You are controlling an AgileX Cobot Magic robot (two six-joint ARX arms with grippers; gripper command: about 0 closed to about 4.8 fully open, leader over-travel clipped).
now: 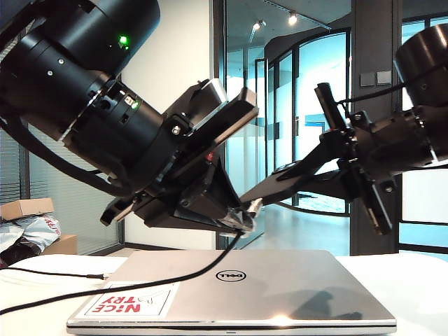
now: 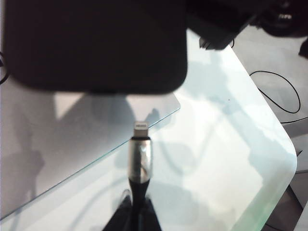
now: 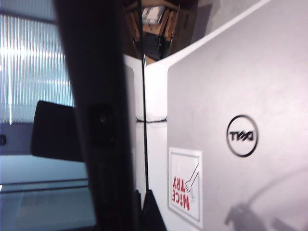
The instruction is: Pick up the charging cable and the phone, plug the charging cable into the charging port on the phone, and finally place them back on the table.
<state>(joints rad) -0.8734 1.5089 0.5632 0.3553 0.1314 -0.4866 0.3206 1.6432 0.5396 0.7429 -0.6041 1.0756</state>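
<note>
Above the closed laptop (image 1: pixel 238 287), at the left of the exterior view, the left gripper (image 1: pixel 241 217) is seen slanted down toward the middle, its fingers (image 2: pixel 126 211) clamped on the cable (image 1: pixel 126 287) just behind the plug (image 2: pixel 140 155). From there the cord is seen hanging to the laptop lid, running across the sticker (image 1: pixel 129 302) and trailing off left over the white bench (image 1: pixel 35 280). A second thin cord (image 1: pixel 56 273) is seen lying on the bench farther left. In the left wrist view the silvery plug is held tip-first toward the lower edge of the phone (image 2: pixel 96 45), close to it but still apart from it, with a bright gap between them. At the right of the exterior view the right gripper (image 1: pixel 329 150) is seen reaching in toward the middle, its fingers closed on the phone, which is held in the air, its near end pointing at the plug. In the right wrist view the phone is seen edge-on as a dark bar; what may be its charging port (image 3: pixel 102 126) is too dim to be made out.
</note>
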